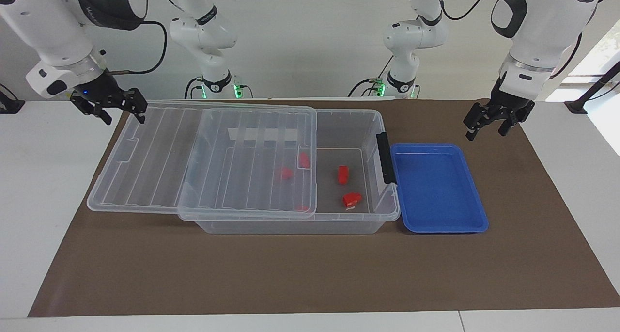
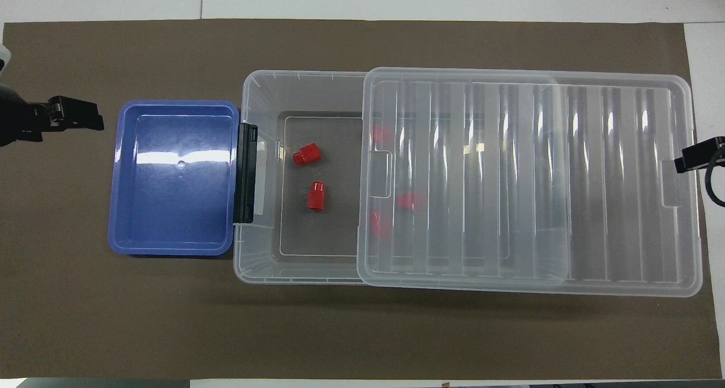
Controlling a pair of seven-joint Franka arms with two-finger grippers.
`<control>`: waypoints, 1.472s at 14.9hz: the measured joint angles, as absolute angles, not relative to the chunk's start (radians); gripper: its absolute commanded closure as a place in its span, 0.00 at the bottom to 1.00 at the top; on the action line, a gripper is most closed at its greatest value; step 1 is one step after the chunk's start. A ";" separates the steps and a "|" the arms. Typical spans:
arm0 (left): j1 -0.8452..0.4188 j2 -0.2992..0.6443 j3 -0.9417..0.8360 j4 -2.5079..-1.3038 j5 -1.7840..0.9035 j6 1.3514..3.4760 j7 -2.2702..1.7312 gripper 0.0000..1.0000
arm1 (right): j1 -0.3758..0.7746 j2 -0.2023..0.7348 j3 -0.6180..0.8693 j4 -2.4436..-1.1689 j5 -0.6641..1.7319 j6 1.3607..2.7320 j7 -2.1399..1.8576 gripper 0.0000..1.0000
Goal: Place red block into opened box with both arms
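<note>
At the right arm's end of the table I see the right gripper [image 1: 125,118] up in the air over the end edge of the lid [image 1: 160,162]. Its fingers are apart and there is nothing between them.

The see-through lid lies flat on the box [image 1: 290,225]. It covers most of the box and sticks out past it toward the right arm's end. The part of the box by the black latch [image 1: 385,157] is not covered.

The red block [image 1: 343,174] lies on the floor of the box in that open part. Another red block with a white patch [image 1: 352,199] lies near it, farther from the robots. I can see more red shapes [image 1: 286,173] through the lid.

The blue tray [image 1: 438,228] sits just beside the latch end of the box.

The left gripper [image 1: 484,126] hangs over the brown mat [image 1: 290,274], near the tray's corner. Its fingers are spread wide and it holds nothing.
</note>
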State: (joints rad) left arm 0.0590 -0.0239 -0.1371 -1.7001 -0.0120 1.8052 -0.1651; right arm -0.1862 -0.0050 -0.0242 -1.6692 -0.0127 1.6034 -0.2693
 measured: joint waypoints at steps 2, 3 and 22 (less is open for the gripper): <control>0.058 -0.022 -0.142 -1.702 -0.012 1.793 -0.165 0.00 | -0.225 -0.009 -0.068 -1.720 -0.013 1.661 -0.377 1.00; 0.058 -0.022 -0.145 -1.703 -0.012 1.791 -0.165 0.00 | -0.229 -0.009 -0.094 -1.743 -0.013 1.690 -0.408 1.00; 0.060 -0.022 -0.143 -1.704 -0.012 1.789 -0.165 0.00 | -0.171 -0.006 -0.152 -1.987 -0.013 1.946 -0.388 1.00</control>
